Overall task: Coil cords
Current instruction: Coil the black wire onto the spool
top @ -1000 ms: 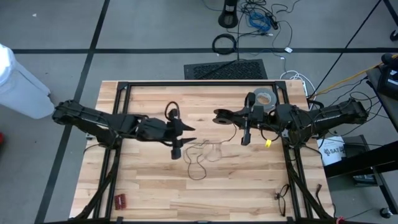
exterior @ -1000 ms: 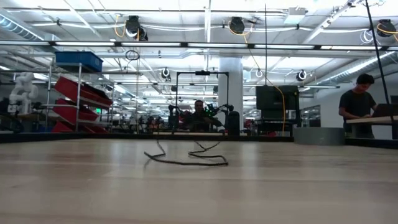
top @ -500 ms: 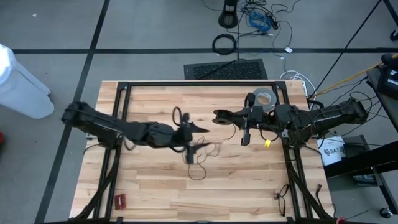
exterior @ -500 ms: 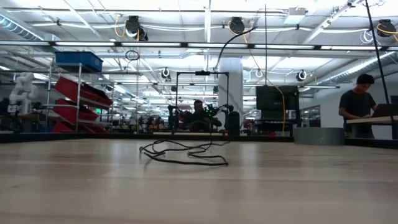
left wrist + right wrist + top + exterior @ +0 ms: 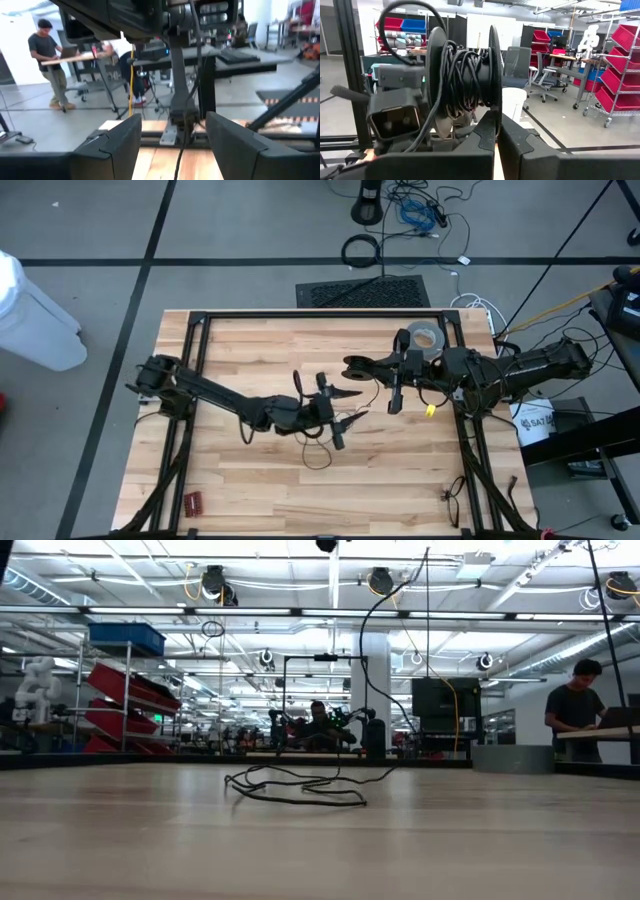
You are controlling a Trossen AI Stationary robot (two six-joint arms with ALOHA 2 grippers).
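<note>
L gripper (image 5: 340, 430) released, over cord (image 5: 318, 452) mid-counter (image 5: 250, 480). R gripper (image 5: 394, 402) clenched, nr far right corner.

Robotics lab: red parts bins (image 5: 130, 690), workbenches (image 5: 600, 735).

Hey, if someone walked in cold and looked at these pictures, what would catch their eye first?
Probably the thin black cord sprawled in loose loops mid-table, with the left gripper stretched out over it, fingers open. Next, the right gripper toward the table's far right side, shut on a black spool wound with cord. In the low view, a strand climbs from the tangle out of the picture's top.
</note>
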